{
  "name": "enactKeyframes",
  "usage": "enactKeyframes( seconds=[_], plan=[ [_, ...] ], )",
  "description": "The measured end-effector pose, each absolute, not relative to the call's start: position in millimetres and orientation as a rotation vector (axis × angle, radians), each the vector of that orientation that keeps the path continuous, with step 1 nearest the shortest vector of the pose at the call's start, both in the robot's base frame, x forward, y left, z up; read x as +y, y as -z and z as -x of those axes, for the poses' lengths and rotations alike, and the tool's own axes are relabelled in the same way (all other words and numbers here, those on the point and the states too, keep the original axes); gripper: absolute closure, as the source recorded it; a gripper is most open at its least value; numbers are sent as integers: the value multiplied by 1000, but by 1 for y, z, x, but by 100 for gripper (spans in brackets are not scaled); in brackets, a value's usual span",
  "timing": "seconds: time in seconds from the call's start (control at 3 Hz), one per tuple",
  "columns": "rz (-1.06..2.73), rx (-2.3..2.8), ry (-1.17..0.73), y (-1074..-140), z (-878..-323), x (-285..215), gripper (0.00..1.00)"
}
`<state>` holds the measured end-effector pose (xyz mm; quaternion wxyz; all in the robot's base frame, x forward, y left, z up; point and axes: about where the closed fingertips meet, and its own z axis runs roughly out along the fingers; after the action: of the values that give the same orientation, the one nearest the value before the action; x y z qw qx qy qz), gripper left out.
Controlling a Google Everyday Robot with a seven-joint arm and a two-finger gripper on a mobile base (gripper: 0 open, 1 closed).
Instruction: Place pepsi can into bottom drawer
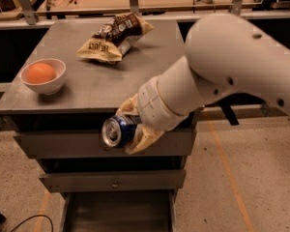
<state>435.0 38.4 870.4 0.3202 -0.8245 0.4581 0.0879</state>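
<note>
The pepsi can (117,130), blue with a silver top facing me, lies on its side in my gripper (131,128). The gripper is shut on the can and holds it in the air above the level of the cabinet's top drawer, just past the front edge of the tabletop. The bottom drawer (117,210) is pulled open below, with a dark floor and grey side walls. The can hangs well above it, roughly over its middle. My white arm (232,66) comes in from the right.
On the grey cabinet top (87,81) stand a white bowl holding an orange (42,75) at the left and a brown-and-yellow snack bag (113,36) at the back. Two shut drawers with small knobs (115,183) sit above the open one. A workbench runs behind.
</note>
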Motion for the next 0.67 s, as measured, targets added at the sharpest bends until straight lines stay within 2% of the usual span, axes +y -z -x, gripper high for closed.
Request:
enactKeyframes(
  seconds=[0.67],
  plan=[
    [2096, 1502, -382, -702, -379, 32, 100]
  ],
)
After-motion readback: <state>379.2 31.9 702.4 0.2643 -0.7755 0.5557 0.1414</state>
